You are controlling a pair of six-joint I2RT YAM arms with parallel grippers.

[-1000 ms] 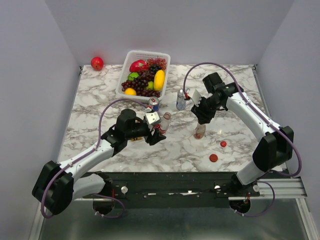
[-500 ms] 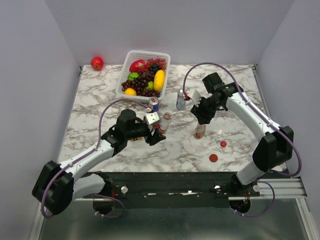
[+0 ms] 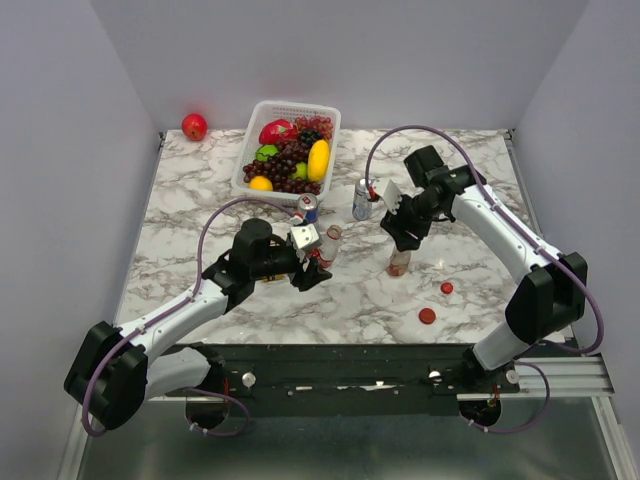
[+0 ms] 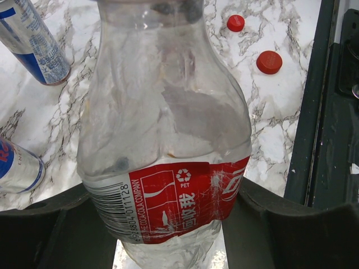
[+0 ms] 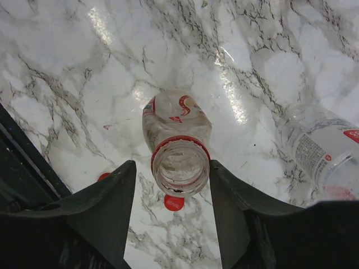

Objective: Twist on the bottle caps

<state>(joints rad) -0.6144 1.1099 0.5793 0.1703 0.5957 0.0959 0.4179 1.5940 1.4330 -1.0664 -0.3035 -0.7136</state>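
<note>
My left gripper (image 3: 316,258) is shut on a short clear bottle with a red label (image 4: 168,140), held upright near the table's middle (image 3: 329,244). Its mouth is out of the left wrist view. My right gripper (image 3: 400,236) is open, with its fingers (image 5: 106,207) on either side of the open neck of a second red-labelled bottle (image 5: 179,162). That bottle stands uncapped on the table (image 3: 399,263). Two red caps (image 3: 446,287) (image 3: 427,316) lie to its right front, and both show in the left wrist view (image 4: 235,23) (image 4: 269,61). The taller colourless bottle and the whitish cap are out of view.
Two soda cans (image 3: 308,207) (image 3: 362,200) stand just behind the bottles. A white basket (image 3: 250,150) of fruit is at the back, with a red apple (image 3: 194,126) in the far left corner. A black rail (image 3: 400,360) runs along the near edge.
My right gripper has opened wider above the standing bottle. The left arm and its bottle have not moved.
</note>
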